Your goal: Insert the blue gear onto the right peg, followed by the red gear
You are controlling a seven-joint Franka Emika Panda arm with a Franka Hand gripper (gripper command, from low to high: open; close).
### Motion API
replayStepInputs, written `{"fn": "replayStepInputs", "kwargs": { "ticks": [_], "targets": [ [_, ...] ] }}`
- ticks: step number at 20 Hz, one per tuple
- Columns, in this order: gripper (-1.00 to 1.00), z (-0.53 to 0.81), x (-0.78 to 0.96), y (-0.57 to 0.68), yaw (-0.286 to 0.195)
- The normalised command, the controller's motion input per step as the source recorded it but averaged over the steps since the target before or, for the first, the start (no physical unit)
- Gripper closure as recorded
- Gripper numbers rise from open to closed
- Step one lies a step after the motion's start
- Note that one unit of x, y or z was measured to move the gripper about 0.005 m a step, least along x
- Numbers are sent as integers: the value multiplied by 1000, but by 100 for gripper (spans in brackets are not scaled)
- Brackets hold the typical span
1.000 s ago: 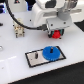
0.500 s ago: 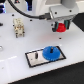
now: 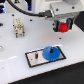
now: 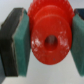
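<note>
Now my gripper (image 3: 63, 26) pinches the red gear (image 3: 63, 27) at upper right of the exterior view, above the table (image 3: 15, 55). The blue gear (image 3: 51, 52) sits on the plate (image 3: 32, 57) at lower centre. I'd centre red's hole over blue's hub, lowering level. No containers here.

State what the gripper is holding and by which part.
The gripper holds the small round bright-red plastic gear, with its two dark padded fingers pressed against opposite sides of the gear's smooth round hub.
</note>
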Motion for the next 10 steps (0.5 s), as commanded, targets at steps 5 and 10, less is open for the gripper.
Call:
{"fn": "replayStepInputs", "kwargs": {
  "ticks": [5,10],
  "targets": [
    [100,307,679,-309,0],
    [100,244,739,-272,0]
  ]
}}
